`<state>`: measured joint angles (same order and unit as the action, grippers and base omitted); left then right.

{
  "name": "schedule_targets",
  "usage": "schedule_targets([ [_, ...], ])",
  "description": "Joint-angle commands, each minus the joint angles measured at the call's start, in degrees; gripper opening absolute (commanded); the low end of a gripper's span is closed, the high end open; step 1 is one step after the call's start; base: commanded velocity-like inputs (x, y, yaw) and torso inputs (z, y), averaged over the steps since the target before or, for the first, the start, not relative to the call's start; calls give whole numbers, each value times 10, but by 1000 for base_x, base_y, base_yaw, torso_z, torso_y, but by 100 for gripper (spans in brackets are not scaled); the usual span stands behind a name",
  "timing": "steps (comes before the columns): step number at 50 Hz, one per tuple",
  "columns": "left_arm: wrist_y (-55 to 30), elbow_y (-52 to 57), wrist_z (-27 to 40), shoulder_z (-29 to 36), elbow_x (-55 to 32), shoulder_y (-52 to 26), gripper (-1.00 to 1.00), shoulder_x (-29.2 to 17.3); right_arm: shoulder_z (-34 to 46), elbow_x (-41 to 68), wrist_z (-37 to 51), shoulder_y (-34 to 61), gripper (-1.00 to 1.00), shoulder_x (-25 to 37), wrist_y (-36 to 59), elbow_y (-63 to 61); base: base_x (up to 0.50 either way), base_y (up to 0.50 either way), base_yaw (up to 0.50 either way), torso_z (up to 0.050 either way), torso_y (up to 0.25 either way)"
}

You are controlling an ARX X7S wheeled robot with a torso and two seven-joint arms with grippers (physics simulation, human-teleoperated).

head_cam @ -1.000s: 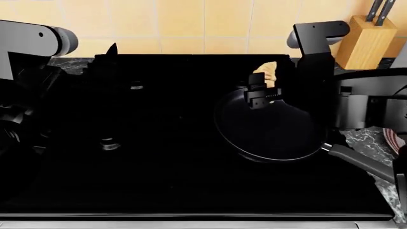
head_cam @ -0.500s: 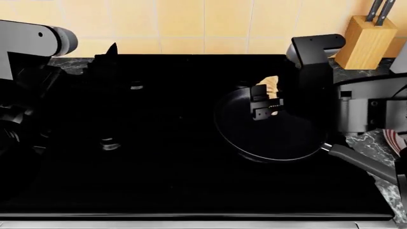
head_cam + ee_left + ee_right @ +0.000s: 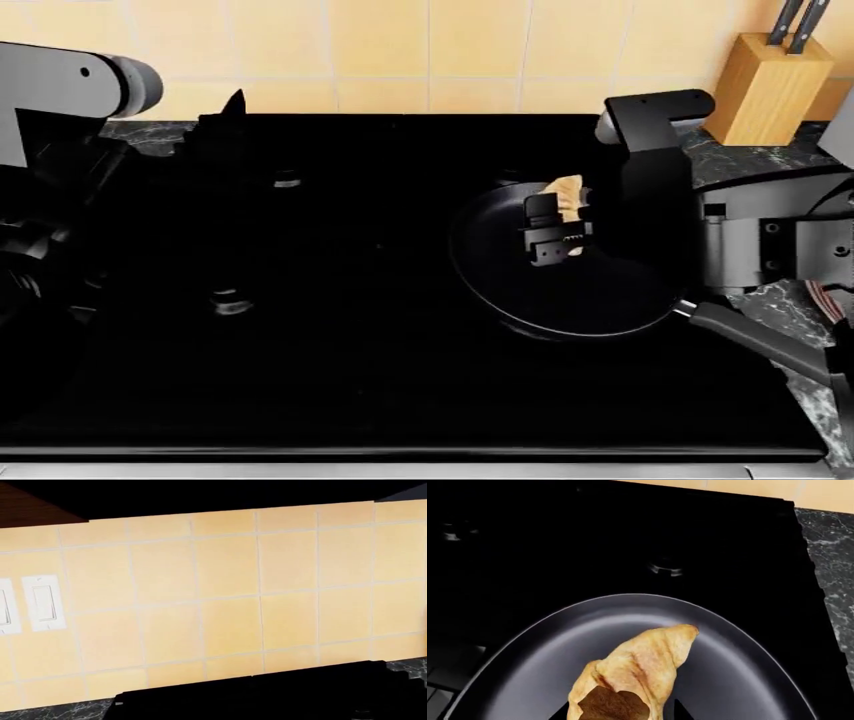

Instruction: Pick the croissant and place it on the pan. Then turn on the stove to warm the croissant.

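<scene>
Over the last second the right end effector [image 3: 555,238] has carried the croissant [image 3: 567,195] down from the pan's [image 3: 561,285] far rim to over its floor.

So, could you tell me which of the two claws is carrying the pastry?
The right claw, over the round black frying pan, grips the tan croissant.

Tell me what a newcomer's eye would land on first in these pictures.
The pale golden croissant stands out most, pinched in the right gripper over the round black pan on the right side of the dark stove. Next comes the warm yellow tiled wall behind the stove, with a wooden knife block at the far right of the counter.
</scene>
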<state>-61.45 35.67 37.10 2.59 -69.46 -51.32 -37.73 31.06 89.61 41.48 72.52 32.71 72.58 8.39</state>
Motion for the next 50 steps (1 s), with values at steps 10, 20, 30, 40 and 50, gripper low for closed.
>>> schedule_targets([
  [10, 5, 0, 0, 3, 0, 0, 100, -3, 10, -9, -9, -13, -100, 5, -4, -2, 0, 0, 0, 0, 0],
  [20, 8, 0, -1, 5, 2, 1, 100, -4, 13, -8, -7, -10, -100, 7, -4, -5, 0, 0, 0, 0, 0],
  [30, 11, 1, -1, 7, 3, 0, 100, -6, 17, -12, -11, -6, -100, 8, -7, -6, 0, 0, 0, 0, 0],
  [40, 11, 1, -1, 10, 3, 0, 100, -7, 23, -21, -22, 0, 100, 12, -9, -18, 0, 0, 0, 0, 0],
  [50, 17, 2, -9, 14, 10, 0, 100, -10, -27, 15, 28, 13, 100, 44, -34, -124, 0, 0, 0, 0, 0],
])
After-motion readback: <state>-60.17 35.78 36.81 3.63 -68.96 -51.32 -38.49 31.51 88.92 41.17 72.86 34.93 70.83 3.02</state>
